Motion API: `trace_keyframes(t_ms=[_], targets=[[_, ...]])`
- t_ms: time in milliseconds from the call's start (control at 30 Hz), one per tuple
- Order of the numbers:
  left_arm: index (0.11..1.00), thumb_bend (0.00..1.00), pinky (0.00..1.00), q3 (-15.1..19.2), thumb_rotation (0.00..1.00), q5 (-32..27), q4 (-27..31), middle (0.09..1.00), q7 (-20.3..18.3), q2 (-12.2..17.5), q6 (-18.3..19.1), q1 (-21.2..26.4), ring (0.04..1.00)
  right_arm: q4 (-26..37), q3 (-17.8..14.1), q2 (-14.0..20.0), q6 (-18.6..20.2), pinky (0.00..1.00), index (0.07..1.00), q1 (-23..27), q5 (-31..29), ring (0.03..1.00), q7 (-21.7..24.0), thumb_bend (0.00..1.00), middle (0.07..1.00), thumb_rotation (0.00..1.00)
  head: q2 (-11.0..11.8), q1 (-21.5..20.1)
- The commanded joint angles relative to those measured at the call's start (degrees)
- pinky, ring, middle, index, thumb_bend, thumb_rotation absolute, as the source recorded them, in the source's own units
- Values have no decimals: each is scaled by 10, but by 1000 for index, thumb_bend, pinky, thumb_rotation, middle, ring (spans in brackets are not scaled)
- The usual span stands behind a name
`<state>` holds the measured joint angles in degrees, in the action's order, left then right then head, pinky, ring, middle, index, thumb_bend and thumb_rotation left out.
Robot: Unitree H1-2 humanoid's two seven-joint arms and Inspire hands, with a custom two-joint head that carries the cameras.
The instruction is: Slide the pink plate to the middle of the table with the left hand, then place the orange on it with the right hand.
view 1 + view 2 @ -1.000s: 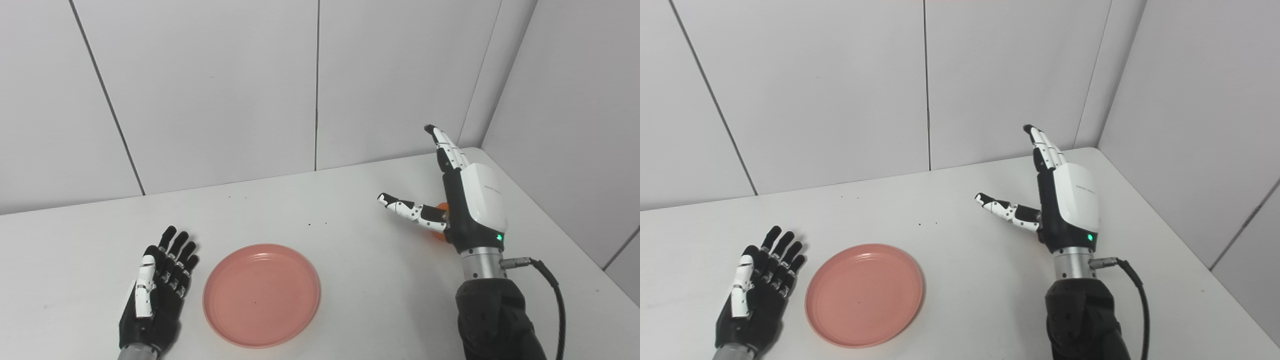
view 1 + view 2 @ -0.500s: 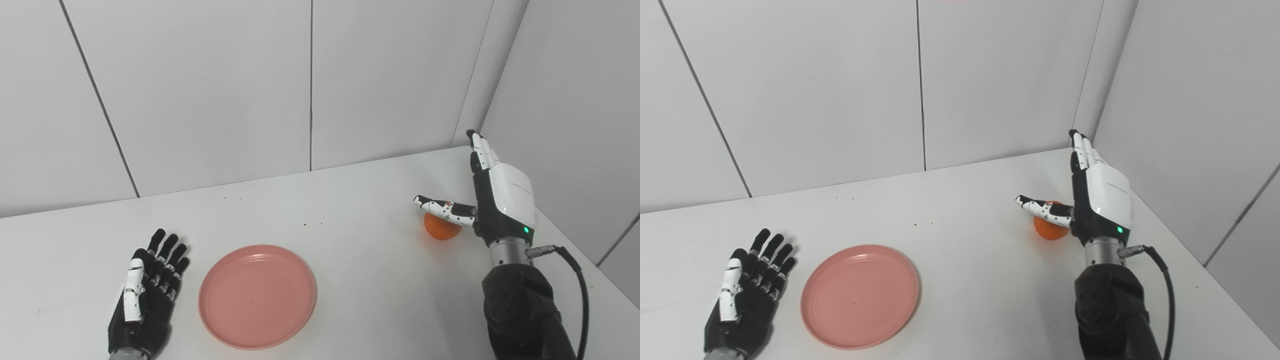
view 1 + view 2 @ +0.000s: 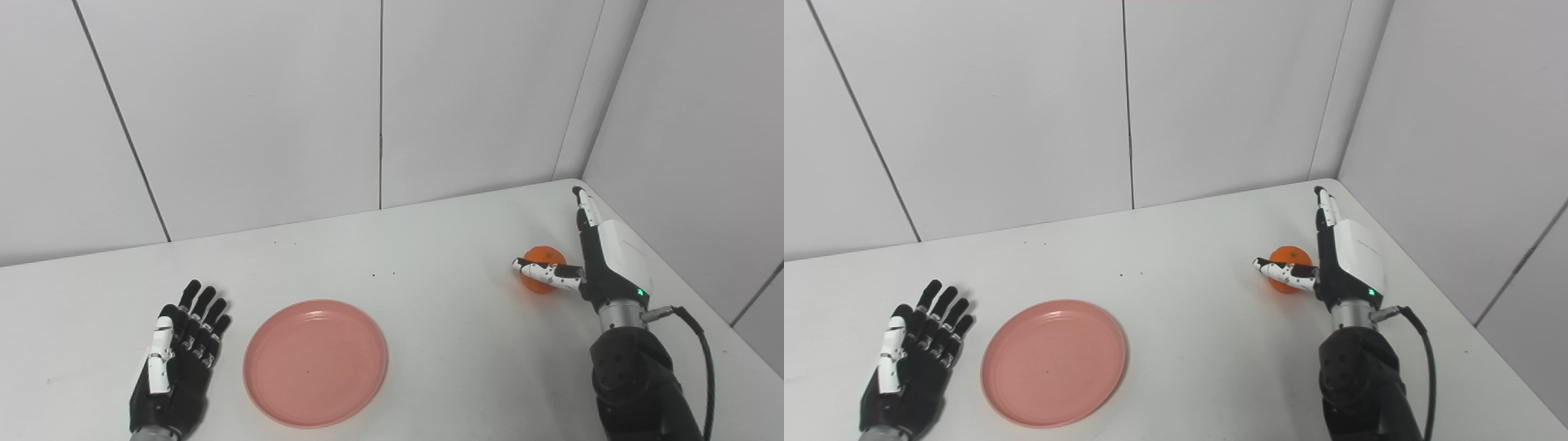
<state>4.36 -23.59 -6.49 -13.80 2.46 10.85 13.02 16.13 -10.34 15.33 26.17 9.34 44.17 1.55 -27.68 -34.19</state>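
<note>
**K:** Pink plate (image 3: 315, 362) sits at the near edge of the white table (image 3: 429, 318), left of centre, flat, nothing on it.

**M:** Left hand?

**K:** Left hand (image 3: 176, 366) is at the near-left, just beside the plate's left rim, apart from it. Lying low at the table surface, fingers (image 3: 205, 306) straight, slightly spread, pointing far. Holding nothing. Can't tell whether it actually touches the table.

**M:** Right side?

**K:** Right forearm (image 3: 637, 392) enters from the near-right, black sleeve, grey cable (image 3: 695, 343) looping off the wrist. Right hand (image 3: 603, 260) is farther back, near the right edge of the table, edge-on with its white back facing right. Fingers extended toward the far wall, thumb (image 3: 545, 272) out to the left.

**M:** Orange?

**K:** Orange (image 3: 1287, 257) is on the table, right side, well apart from the plate. It sits in the crook between the right thumb and the palm. Thumb crosses in front of its lower half in both eye views.

**M:** Gripped?

**K:** No. Fingers are straight, not curled round it. Hand is wide open beside the orange. Whether the thumb or the palm is touching it, I can't tell.

**M:** Anything farther back?

**K:** A few dark specks (image 3: 383, 274) on the table mid-way back, then pale wall panels (image 3: 257, 110) along the far and right sides, meeting at the far-right corner.
</note>
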Motion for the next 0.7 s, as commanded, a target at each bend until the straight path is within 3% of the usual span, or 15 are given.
trace_keyframes(t_ms=[0,667], targets=[[971,311,1000,1,1000,1,-18,982,9,9,47,-15,982,1,-1,14,3,797,976,15,-2,927,-9,939,961,415,-1,1],[972,299,1000,3,1000,-8,-10,979,14,8,66,-17,976,-105,14,29,-2,778,958,40,-50,892,-36,950,939,401,-9,6]])
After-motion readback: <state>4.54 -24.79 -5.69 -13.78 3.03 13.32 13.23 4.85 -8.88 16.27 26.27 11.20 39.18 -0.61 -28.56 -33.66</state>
